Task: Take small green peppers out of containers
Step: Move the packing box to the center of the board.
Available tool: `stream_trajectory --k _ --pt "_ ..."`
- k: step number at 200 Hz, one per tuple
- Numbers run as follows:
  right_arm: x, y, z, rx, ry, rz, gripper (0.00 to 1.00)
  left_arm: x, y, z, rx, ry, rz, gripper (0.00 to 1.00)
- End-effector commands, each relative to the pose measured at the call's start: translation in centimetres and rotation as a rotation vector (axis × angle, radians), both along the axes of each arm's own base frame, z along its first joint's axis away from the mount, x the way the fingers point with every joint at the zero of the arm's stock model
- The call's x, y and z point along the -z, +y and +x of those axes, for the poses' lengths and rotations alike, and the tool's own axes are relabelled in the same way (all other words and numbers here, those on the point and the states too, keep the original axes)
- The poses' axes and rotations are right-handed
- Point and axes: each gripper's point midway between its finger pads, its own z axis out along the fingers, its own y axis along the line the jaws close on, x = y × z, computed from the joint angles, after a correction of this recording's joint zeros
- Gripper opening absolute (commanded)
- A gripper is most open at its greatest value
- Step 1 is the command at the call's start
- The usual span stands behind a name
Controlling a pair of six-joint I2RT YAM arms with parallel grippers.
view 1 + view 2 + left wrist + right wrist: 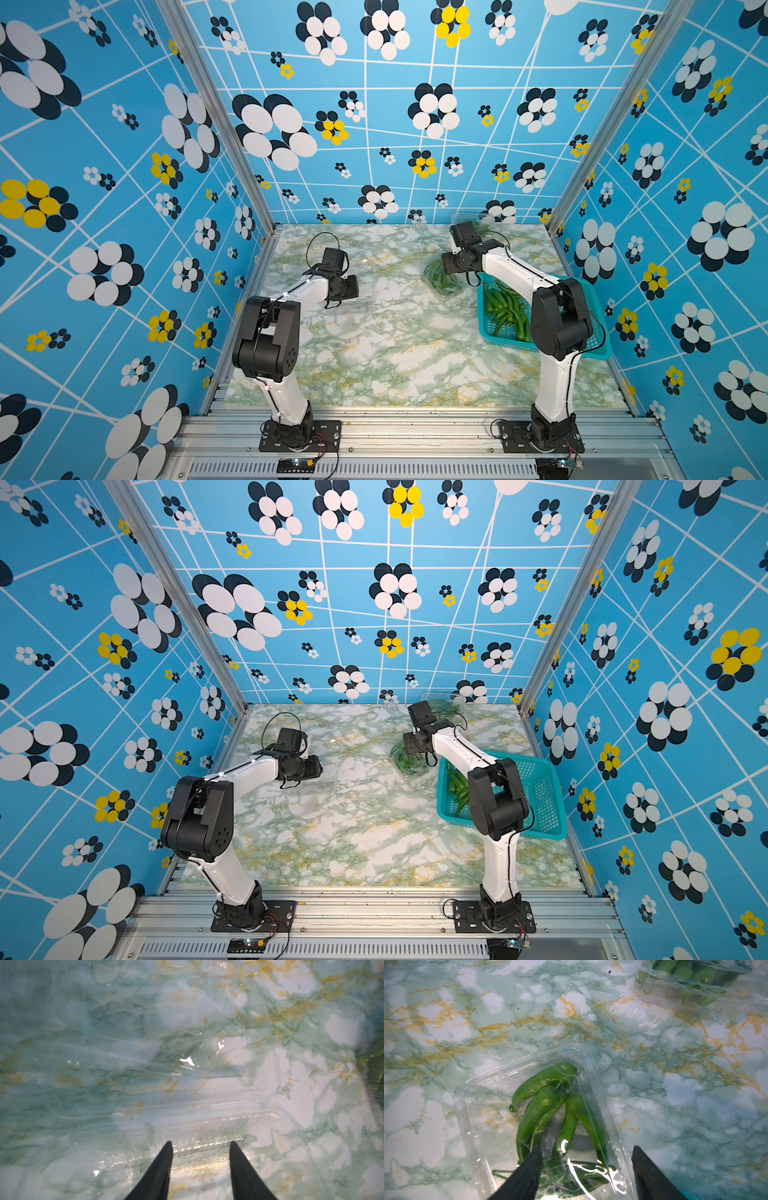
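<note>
left gripper [201, 1145] is low over the left half of the table [395, 353], jaws roughly half apart. the rim of an empty clear box [207, 1126] runs across between the tips. the wrist view is blurry, so cannot tell whether it pinches the plastic or just straddles it. in both top views that box is barely visible, just beside the gripper on the side toward table centre. right gripper [586, 1149] reaches over the right-centre of the table with jaws wide and nothing clamped. one finger overlaps the near end of a second clear box [492, 1126] and the other stands just outside its rim. the second clear box lies on the table and holds a bunch of green peppers [542, 1105], with the stem ends meeting at the end away from the gripper. in the top views it sits between table centre and the teal basket [540, 796], near the basket's corner. a third clear box [695, 985], also with peppers inside, is at the back edge of the table beyond the right wrist. the basket sits at the right edge, partly under the right arm, with loose peppers [507, 311] piled in it.
</note>
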Motion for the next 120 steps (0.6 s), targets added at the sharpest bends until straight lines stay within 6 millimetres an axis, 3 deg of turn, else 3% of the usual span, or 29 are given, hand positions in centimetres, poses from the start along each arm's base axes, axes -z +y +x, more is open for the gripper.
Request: stream_trajectory --k 1,26,54,82,92,120 --pt "0.4 0.0 1.7 -0.021 -0.005 0.010 0.70 -4.1 -2.3 2.3 0.030 -0.189 -0.087 0.47" --pt "1.4 0.2 1.9 -0.041 0.021 0.012 0.70 -5.7 -3.1 2.6 0.046 -0.284 -0.141 0.47" --pt "2.5 0.8 1.6 -0.067 0.072 0.038 0.70 -7.0 -2.7 1.9 0.021 -0.337 -0.136 0.47" --pt "3.5 1.9 0.1 -0.112 0.148 0.092 0.67 -9.1 -3.2 0.7 0.012 -0.442 -0.194 0.49" --pt "3.8 2.1 -0.7 -0.113 0.173 0.111 0.66 -9.4 -3.9 0.3 0.020 -0.442 -0.200 0.49" --pt "4.5 2.7 -3.0 -0.107 0.224 0.144 0.65 -10.1 -8.3 -1.2 0.134 -0.439 -0.241 0.49"
